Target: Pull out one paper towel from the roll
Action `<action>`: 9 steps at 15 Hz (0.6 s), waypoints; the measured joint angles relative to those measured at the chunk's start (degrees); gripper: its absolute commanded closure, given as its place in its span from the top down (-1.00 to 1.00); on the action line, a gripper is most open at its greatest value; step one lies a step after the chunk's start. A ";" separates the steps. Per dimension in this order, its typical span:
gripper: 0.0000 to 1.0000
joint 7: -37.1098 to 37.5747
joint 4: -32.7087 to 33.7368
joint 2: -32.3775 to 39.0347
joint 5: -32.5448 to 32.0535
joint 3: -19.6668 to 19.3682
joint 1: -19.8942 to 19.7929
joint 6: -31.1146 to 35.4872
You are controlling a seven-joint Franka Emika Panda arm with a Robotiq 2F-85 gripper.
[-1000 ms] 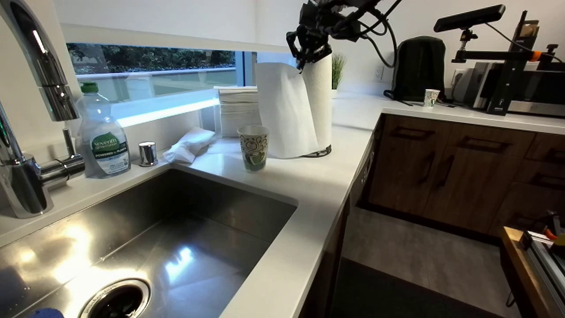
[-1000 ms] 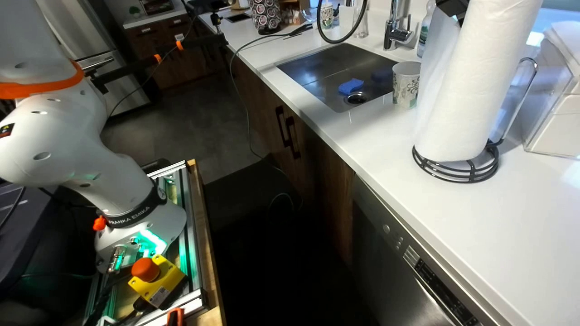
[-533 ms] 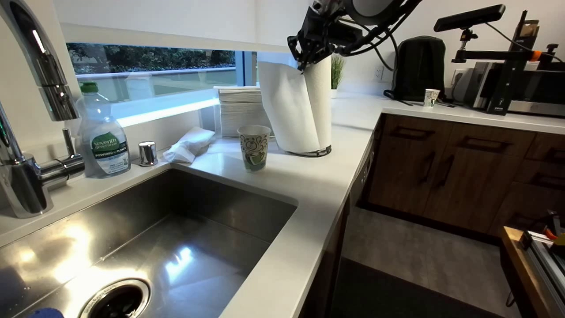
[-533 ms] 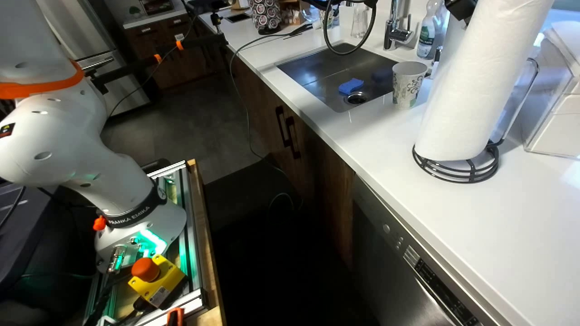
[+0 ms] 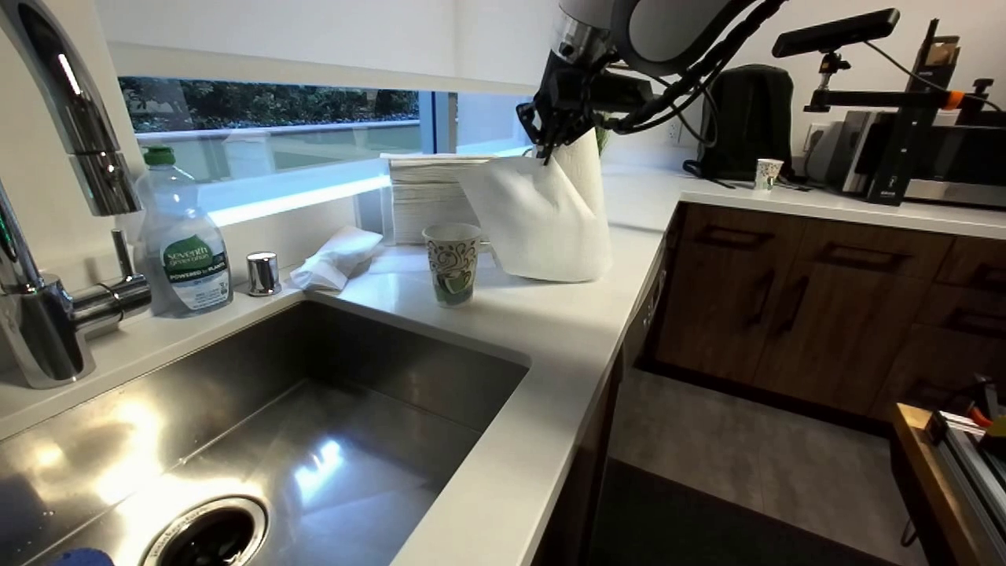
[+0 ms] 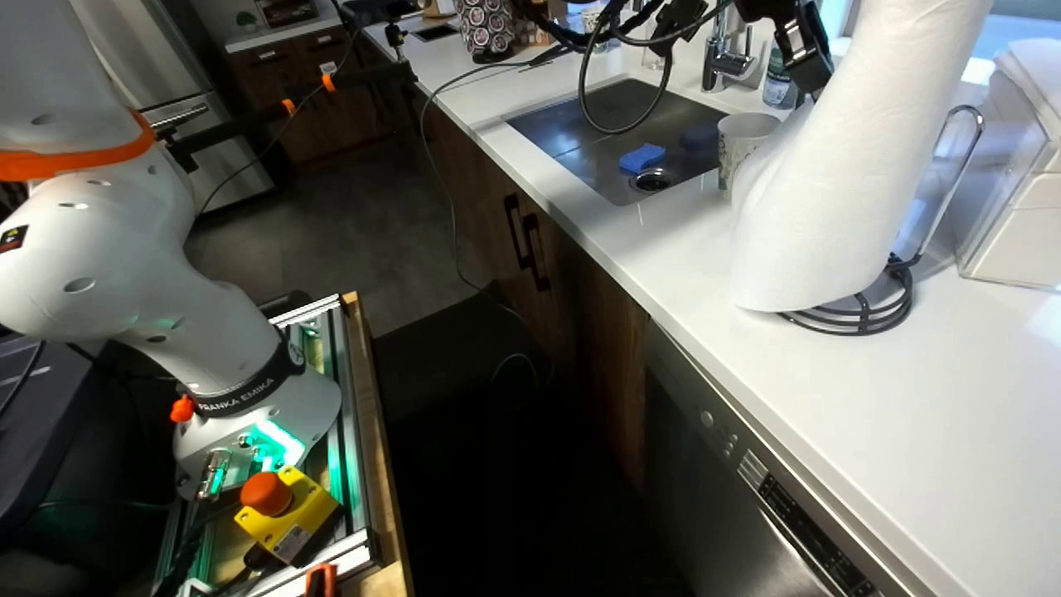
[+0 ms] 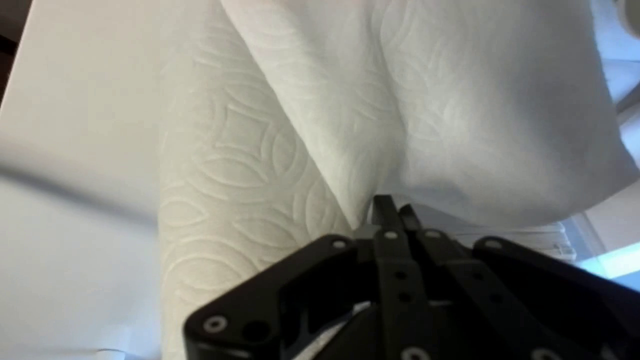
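Note:
A white paper towel (image 5: pixel 534 224) hangs loose in front of the roll (image 5: pixel 583 165), its top edge drawn together at my gripper (image 5: pixel 544 156). In the wrist view the gripper (image 7: pixel 396 211) is shut, with the folded sheet gathered at its fingertips. The embossed roll (image 7: pixel 225 210) stands just left of the fingers there. In an exterior view the roll (image 6: pixel 879 141) leans on its dark wire base (image 6: pixel 866 319), and the loose paper bulges out low down past the base. Only the gripper's fingertips are behind the paper in that view.
A patterned paper cup (image 5: pixel 452 263) stands close beside the hanging sheet. Behind are a stack of folded napkins (image 5: pixel 428 196) and a crumpled napkin (image 5: pixel 338 258). The soap bottle (image 5: pixel 189 251), faucet (image 5: pixel 102 169) and sink (image 5: pixel 409 385) lie farther off.
My gripper has moved down with the sheet's top edge. The sheet has slackened and creased, and its lower part now swings outward past the base toward the counter's front.

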 measured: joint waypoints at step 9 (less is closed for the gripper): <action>-0.99 -4.79 -0.87 2.37 3.66 0.59 0.01 -6.36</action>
